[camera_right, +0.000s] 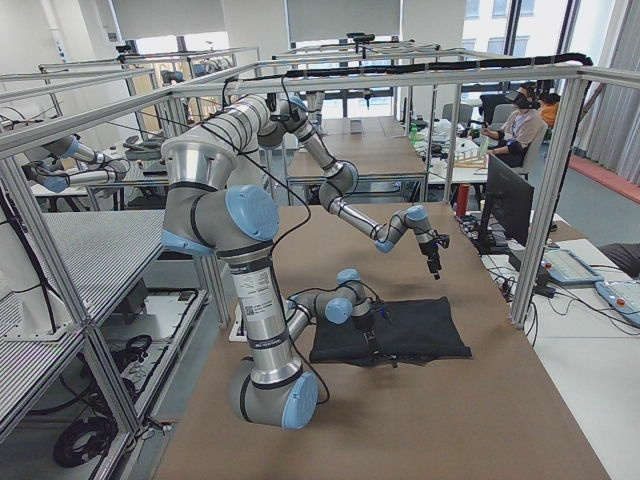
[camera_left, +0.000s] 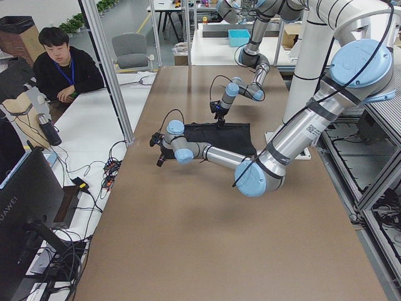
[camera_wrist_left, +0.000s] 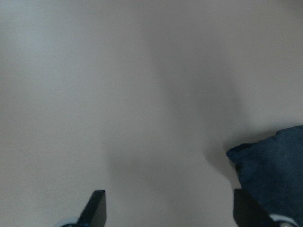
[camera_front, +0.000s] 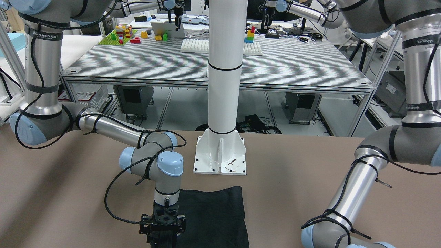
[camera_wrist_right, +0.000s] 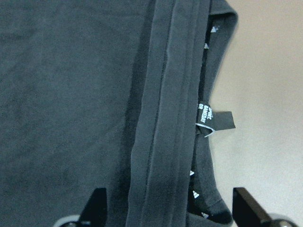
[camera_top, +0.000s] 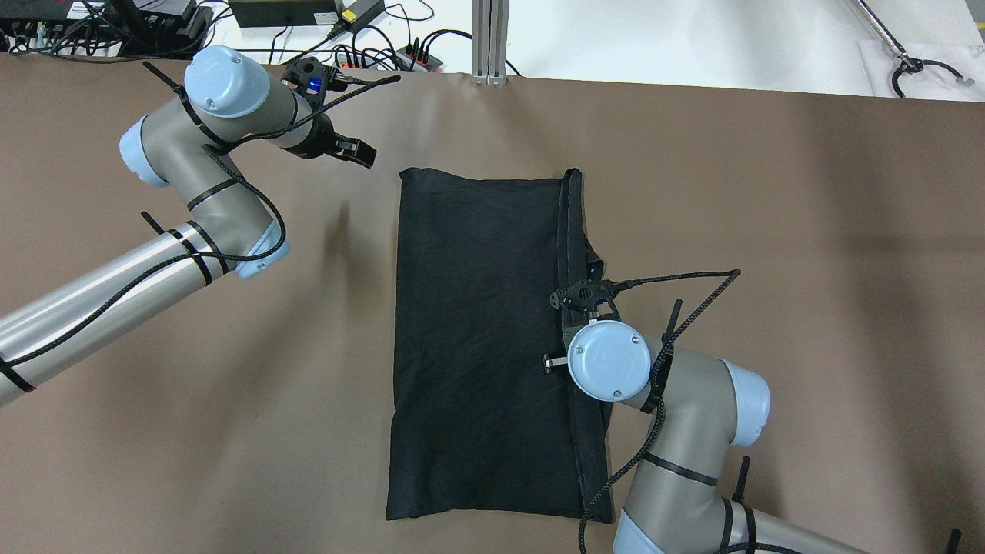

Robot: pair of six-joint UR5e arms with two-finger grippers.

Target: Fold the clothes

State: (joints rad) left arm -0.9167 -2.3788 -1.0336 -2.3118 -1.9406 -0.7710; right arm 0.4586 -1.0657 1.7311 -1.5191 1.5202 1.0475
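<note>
Brown table (camera_top: 769,231), overhead: black clothes (camera_top: 477,338) flat mid-table, folded band along right edge. Left gripper (camera_top: 362,152) off cloth, near its far-left corner.
Left wrist: jaws spread over bare table, cloth corner at lower right.
Right wrist: right gripper (camera_wrist_right: 170,213) spread wide, straddling hem band, label (camera_wrist_right: 215,118) beside it. Nothing gripped.

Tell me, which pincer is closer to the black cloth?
Right. The right pincer hangs over the cloth, at its layered edge; the left pincer is off its far corner, above bare table.
</note>
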